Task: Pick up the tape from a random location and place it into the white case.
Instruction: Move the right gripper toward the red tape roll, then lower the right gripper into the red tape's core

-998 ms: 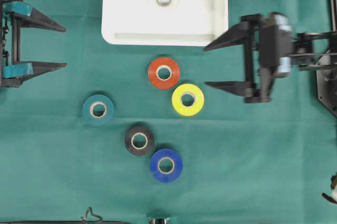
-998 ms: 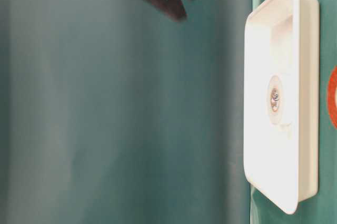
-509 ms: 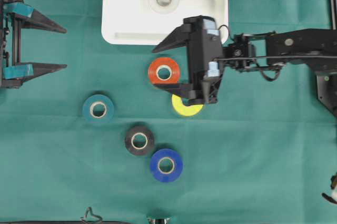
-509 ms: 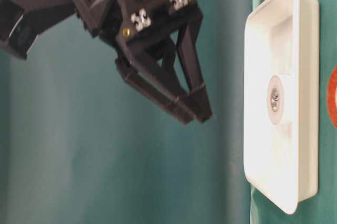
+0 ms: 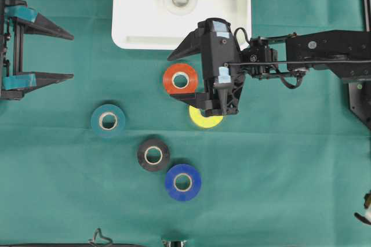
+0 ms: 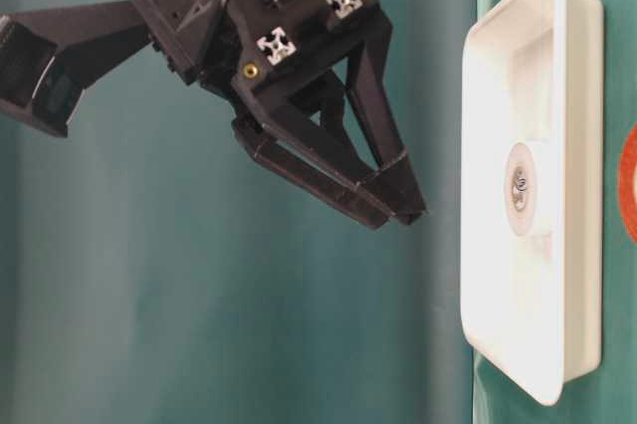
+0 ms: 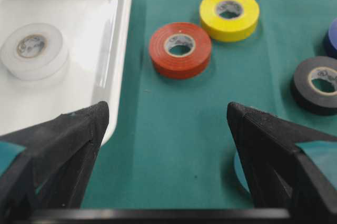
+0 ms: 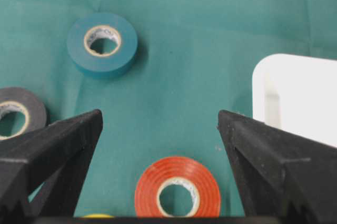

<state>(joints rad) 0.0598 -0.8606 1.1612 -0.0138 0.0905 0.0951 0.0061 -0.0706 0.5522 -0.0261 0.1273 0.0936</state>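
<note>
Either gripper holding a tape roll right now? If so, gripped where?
Nothing held. The right gripper is open above the red tape, jaws clear of it. The left gripper is open too, with only cloth between its jaws.

a robot lab bench: green cloth (image 5: 290, 171) under two fixed black arms.

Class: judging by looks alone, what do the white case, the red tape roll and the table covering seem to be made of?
White case: likely moulded plastic, glossy; its wall shows glare. Red tape roll: probably smooth vinyl wound on a pale core. Table covering: matte green cloth, faintly creased.
</note>
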